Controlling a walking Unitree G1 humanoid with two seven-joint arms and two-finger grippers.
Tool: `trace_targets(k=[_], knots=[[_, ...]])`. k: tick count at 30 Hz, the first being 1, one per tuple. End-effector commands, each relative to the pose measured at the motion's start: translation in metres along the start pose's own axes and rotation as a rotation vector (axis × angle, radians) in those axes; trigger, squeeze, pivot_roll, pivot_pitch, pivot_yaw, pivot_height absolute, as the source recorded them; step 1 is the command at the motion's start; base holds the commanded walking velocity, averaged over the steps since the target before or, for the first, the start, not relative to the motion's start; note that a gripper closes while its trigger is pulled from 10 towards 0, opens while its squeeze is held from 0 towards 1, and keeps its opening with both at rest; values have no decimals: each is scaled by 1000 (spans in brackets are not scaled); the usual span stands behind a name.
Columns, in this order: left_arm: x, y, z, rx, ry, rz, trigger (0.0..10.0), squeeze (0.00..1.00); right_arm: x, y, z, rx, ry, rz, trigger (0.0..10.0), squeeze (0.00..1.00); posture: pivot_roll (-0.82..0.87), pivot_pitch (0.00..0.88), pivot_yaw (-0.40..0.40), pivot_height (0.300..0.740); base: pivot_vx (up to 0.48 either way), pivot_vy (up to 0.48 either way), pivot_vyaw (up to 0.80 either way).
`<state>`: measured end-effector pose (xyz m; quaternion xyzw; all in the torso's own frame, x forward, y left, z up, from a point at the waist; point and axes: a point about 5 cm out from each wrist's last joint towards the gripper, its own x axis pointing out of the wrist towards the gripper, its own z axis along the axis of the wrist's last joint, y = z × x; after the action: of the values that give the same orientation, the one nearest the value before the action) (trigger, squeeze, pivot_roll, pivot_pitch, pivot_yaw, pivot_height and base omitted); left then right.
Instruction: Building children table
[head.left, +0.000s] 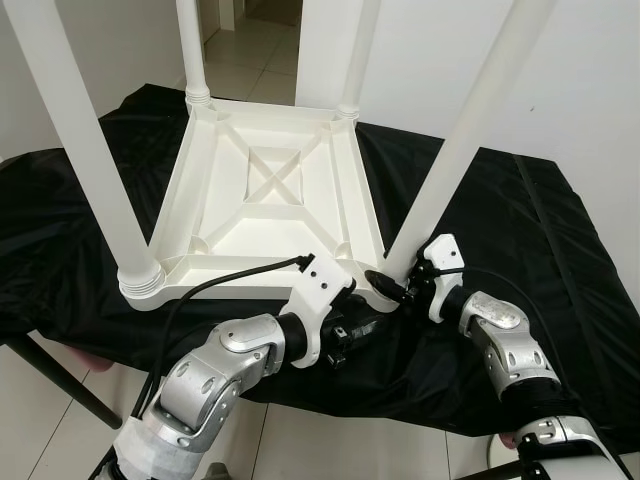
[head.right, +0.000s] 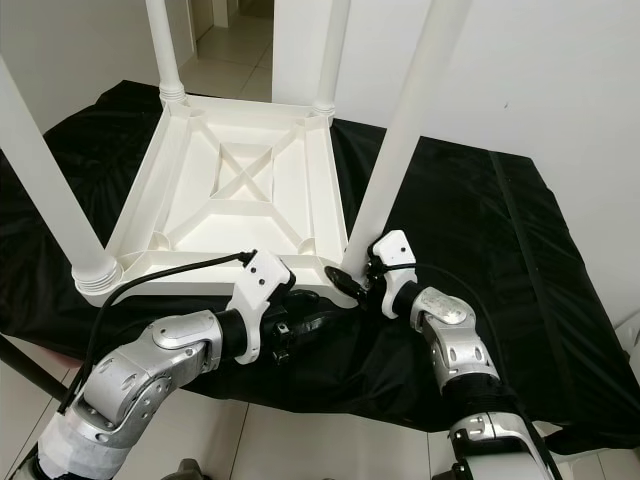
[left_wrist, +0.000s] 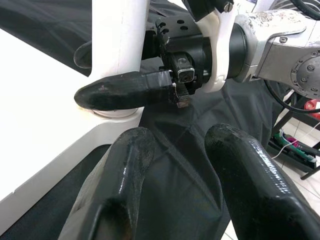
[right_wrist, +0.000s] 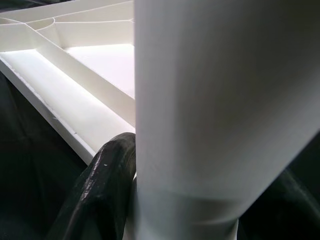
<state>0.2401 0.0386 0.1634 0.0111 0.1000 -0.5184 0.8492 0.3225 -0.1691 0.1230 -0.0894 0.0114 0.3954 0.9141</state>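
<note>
Right gripper (head.left: 392, 283): jaws clamped around the base of the near right leg (head.left: 470, 130), just above the point where that leg enters its corner socket. In the right wrist view one black finger (right_wrist: 102, 185) curves against the white tube of the leg, with the ribbed underside of the table behind it.

Left gripper (head.left: 350, 330): jaws apart and holding nothing, set low at the near edge of the table beside the same corner. In the left wrist view its two fingers (left_wrist: 125, 175) are spread over the black cloth (left_wrist: 185, 165), and the right gripper's finger lies across the leg base just ahead of them.

Children's table (head.left: 265, 190): white plastic, lying upside down with its top against the cloth and its cross-braced underside facing up. All four legs stand in their corner sockets: near left leg (head.left: 85, 150), far left leg (head.left: 192, 50), far right leg (head.left: 358, 55) and the gripped near right leg.

Support: the black cloth covers a tabletop (head.left: 560, 260) and hangs over its near edge. Light floor tiles (head.left: 250, 60) show beyond the far side, next to a white wall (head.left: 590, 80).
</note>
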Motion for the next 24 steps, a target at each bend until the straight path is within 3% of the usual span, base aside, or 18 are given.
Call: trace_targets(k=[1,10,11,12,17,19,22,24], knots=[[1,-2,0,-4,7,-19,10000,0,-1,0,-2,10,0,11,0,0,128,27,-78,740,0,0,0],[0,-4,-1,-8,8,-21,10000,0,-3,6,0,69,-65,-37,0,0,125,36,-80,740,0,0,0],[0,-5,-1,-10,9,-22,10000,0,-3,7,2,86,-78,-70,3451,0,126,40,-82,740,0,0,0],[0,-5,-1,-11,9,-22,10000,0,-2,9,3,100,-86,-95,10000,0,126,40,-82,740,0,0,0],[0,-6,-2,-14,11,-22,10000,0,0,13,5,105,-89,-182,10000,0,128,46,-86,740,0,0,0],[-1,-7,-3,-17,13,-21,10000,0,-1,18,1,113,-63,-350,10000,0,131,47,-91,740,0,0,0],[-1,-7,-4,-19,14,-20,10000,0,-2,19,0,123,-52,-417,10000,0,131,47,-91,740,0,0,0],[-1,-7,-4,-22,15,-20,10000,0,-9,20,-6,155,-13,-608,10000,0,130,42,-94,740,0,0,0]])
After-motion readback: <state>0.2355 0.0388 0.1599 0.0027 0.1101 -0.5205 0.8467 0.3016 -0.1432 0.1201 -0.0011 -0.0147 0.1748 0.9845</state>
